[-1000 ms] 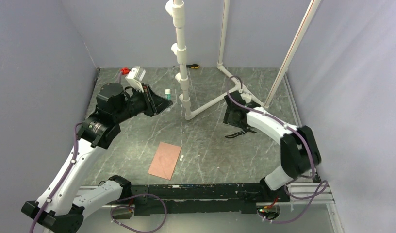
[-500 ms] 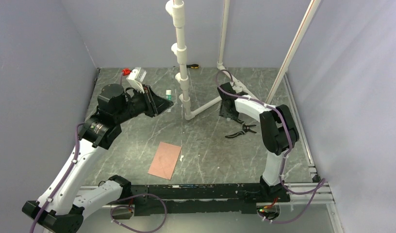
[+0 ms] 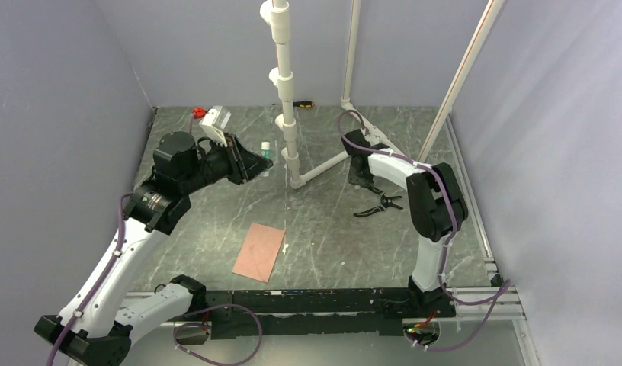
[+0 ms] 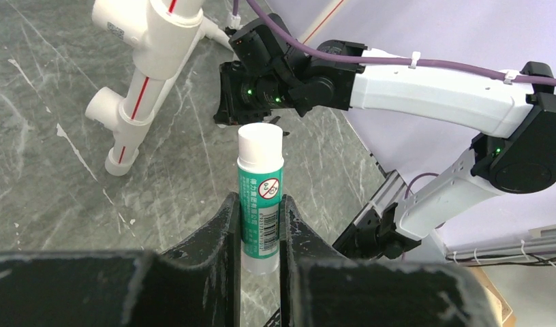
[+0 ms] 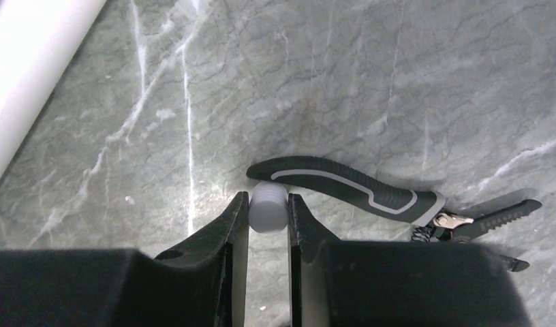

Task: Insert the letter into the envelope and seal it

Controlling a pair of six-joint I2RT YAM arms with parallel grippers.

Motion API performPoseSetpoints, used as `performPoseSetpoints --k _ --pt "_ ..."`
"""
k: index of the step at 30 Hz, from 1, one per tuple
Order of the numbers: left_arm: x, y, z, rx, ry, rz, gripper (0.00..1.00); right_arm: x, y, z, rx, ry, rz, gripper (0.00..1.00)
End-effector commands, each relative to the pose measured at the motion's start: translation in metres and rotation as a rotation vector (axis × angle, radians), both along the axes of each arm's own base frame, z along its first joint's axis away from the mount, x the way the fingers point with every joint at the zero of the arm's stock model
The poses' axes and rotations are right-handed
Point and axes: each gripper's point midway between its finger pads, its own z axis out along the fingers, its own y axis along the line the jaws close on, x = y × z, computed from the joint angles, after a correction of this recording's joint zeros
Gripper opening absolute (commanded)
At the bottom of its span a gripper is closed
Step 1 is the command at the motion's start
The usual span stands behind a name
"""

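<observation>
Pinkish-brown paper identifies the envelope point(image 3: 259, 252); it lies flat on the counter point(image 3: 331, 244) at 6 o'clock of the counter's middle, well apart from both arms; we see no raised flap, and we cannot make out the letter as a separate sheet, so we judge it either inside or hidden.

Left claw point(image 4: 258, 204): at 10 o'clock of the counter's middle, raised; its jaws are nearly closed and clamp the green-labelled glue stick point(image 4: 260, 180) by its lower body, white end pointing away from the wrist.

Right claw point(image 5: 268, 201): at 2 o'clock of the counter's middle, low over the counter; its jaws stand narrow, one finger on each side of a small white ribbed cylinder point(image 5: 268, 212), touching it or very nearly; we cannot tell whether this is the glue stick's cap. Pliers point(image 5: 343, 184) lie just beside the cylinder at 3 o'clock in the wrist view.

Step in hand, as we judge it: sealing, glue preparation.

The next move calls for:
- carrying the glue stick towards the counter's middle, still raised;
- exposing the flap before glue is applied;
- keeping the right claw off the pliers handle.
</observation>
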Motion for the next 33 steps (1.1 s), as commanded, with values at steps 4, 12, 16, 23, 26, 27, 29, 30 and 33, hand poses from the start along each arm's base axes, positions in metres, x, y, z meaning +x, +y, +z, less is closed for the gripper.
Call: performPoseSetpoints --k 4,12,16,23,26,27,29,30,33 --pt "-0.023 -0.016 0.019 0.021 -0.121 -0.205 0.03 -0.020 0.010 0.083 0.125 -0.122 0.139 0.08" --pt "-0.057 -0.037 0.020 0.026 -0.222 -0.543 0.02 -0.112 0.084 0.212 0.659 -0.247 0.578 0.06" --pt "-0.073 -0.049 0.016 -0.020 -0.222 -0.744 0.02 -0.158 0.112 0.291 0.943 -0.333 0.784 0.08" --pt "-0.077 -0.057 -0.001 -0.002 -0.204 -0.851 0.03 -0.195 0.128 0.365 1.159 -0.415 0.904 0.09" --pt "-0.076 -0.061 -0.004 0.012 -0.204 -0.850 0.02 -0.198 0.132 0.374 1.168 -0.413 0.918 0.09" --pt "-0.076 -0.062 -0.004 0.013 -0.206 -0.846 0.02 -0.199 0.134 0.377 1.175 -0.416 0.928 0.09" --pt "-0.075 -0.065 -0.004 0.015 -0.209 -0.838 0.02 -0.201 0.138 0.380 1.182 -0.421 0.937 0.09" --pt "-0.074 -0.066 -0.005 0.019 -0.210 -0.830 0.02 -0.203 0.141 0.381 1.188 -0.417 0.953 0.08" --pt "-0.073 -0.068 -0.006 0.026 -0.212 -0.825 0.02 -0.203 0.147 0.378 1.181 -0.398 0.964 0.08"
